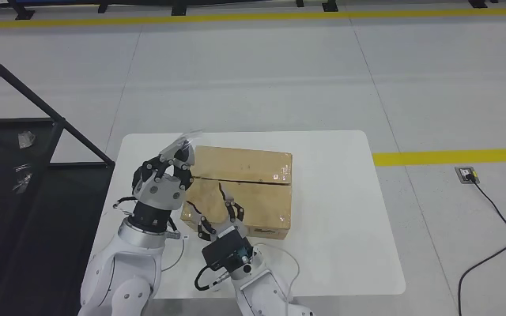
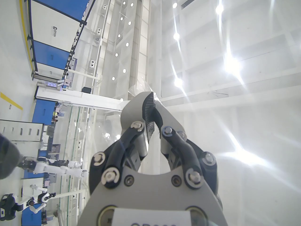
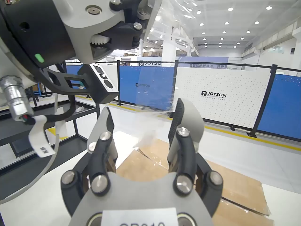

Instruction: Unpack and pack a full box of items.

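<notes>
**Unpack stage: clear plastic bag held up by box, flaps not yet open**

The box [image 1: 245, 170] sits mid-table [image 1: 340, 237], flaps shut, seam running across its top. The left gripper [image 1: 180, 152] is above the box's far-left corner, pads pinched tight on a clear, wide plastic bag. The bag trails down toward the box top. I can't tell whether its lower end is stuck to the cardboard or free.

The right gripper [image 3: 143, 116] hangs over the box's near-left edge w/ jaws spread wide, holding nothing.

Judgement: this is a bag-handling step, early in the task.

Next move likely needs:
- Left arm pulling up & away from the box with the bag, then dropping it off to the side.
- Right gripper steadying the box or going for a flap edge.
</notes>
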Motion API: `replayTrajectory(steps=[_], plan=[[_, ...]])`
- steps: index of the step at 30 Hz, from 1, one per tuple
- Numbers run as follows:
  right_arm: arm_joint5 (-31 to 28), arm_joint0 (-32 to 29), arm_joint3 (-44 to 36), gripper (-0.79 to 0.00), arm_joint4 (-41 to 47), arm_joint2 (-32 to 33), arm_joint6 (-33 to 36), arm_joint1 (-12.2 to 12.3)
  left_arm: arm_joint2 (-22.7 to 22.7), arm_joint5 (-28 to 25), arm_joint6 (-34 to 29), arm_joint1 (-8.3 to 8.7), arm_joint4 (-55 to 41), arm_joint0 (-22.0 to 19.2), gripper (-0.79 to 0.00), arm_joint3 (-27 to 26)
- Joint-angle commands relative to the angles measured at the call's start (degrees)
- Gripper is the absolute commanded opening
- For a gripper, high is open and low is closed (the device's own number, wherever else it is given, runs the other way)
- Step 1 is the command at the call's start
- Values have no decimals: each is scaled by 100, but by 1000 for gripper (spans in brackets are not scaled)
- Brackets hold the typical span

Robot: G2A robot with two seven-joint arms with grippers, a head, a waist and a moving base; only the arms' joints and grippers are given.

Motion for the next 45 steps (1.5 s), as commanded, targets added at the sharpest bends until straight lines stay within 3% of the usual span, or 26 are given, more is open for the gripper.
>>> replayTrajectory(steps=[1,7,24,25,28,45], plan=[[52,-1,0,-403,7,35,-1,-21,-6,11,-14,-2,2,23,-785,-14],[215,-74,-33,-437,-63,94,-84,-74,1,-18,-16,-13,27,45,-785,12],[440,-413,-234,-431,-416,344,-92,-137,-18,-84,57,-50,38,-59,-785,70],[428,-429,-245,-474,-432,358,-92,-139,-16,-78,56,-51,39,-60,-785,76],[405,-466,-270,-785,-493,396,-67,-146,-12,-70,62,-56,54,-72,-785,91],[527,-672,-450,-785,-810,644,177,-185,-64,-191,137,-92,56,-104,-785,179]])
